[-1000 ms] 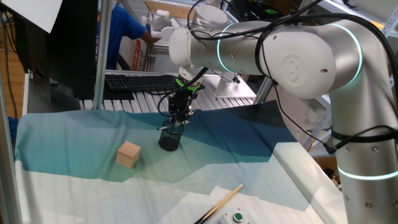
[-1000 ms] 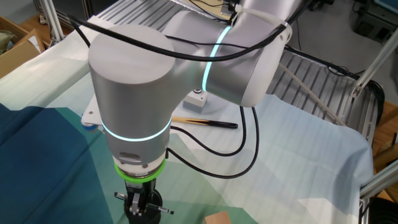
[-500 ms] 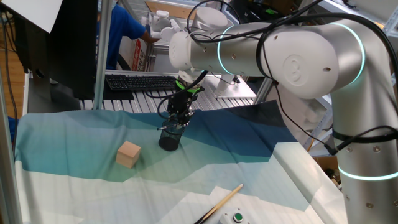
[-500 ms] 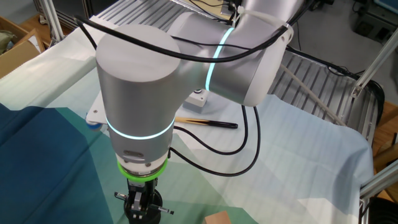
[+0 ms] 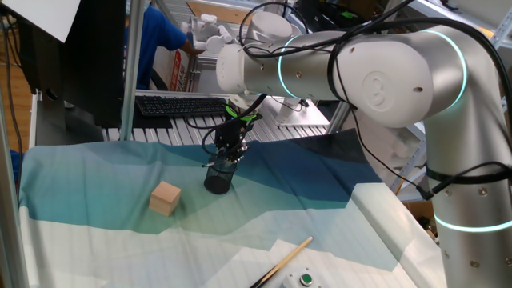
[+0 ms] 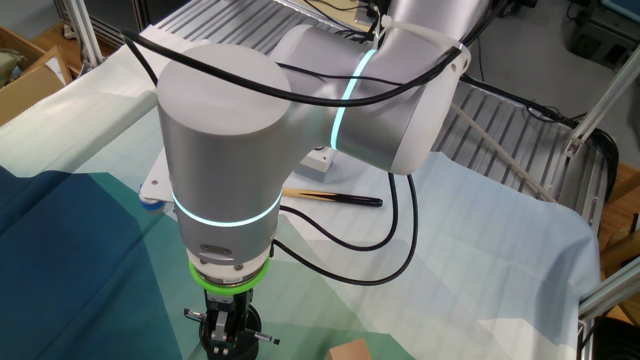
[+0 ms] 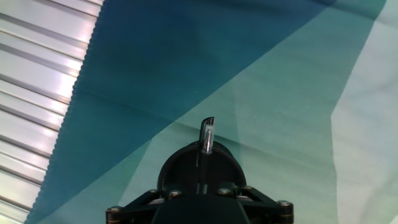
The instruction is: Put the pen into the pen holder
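Note:
The pen holder [image 5: 217,182] is a small black mesh cup standing on the blue-green cloth. The pen [image 7: 206,137] lies nearly level across the cup's opening, both ends sticking out past the rim. A short stub of the pen [image 5: 210,164] also shows at the cup's left rim in one fixed view. My gripper [image 5: 229,158] hangs straight above the cup, its fingertips just over the opening, and it seems to have let go of the pen. In the other fixed view the gripper [image 6: 228,340] is at the bottom edge and hides most of the cup. In the hand view the cup's rim [image 7: 169,165] lies right under the hand.
A tan wooden block [image 5: 166,198] sits left of the cup and shows in the other fixed view [image 6: 350,351]. A long wooden stick [image 5: 282,261] lies near a white box with a green button [image 5: 304,279]. A keyboard [image 5: 180,105] and metal slats [image 7: 37,81] are behind the cloth.
The arm has hardly moved above the cup. The pen's end at the cup's rim has stayed where it was.

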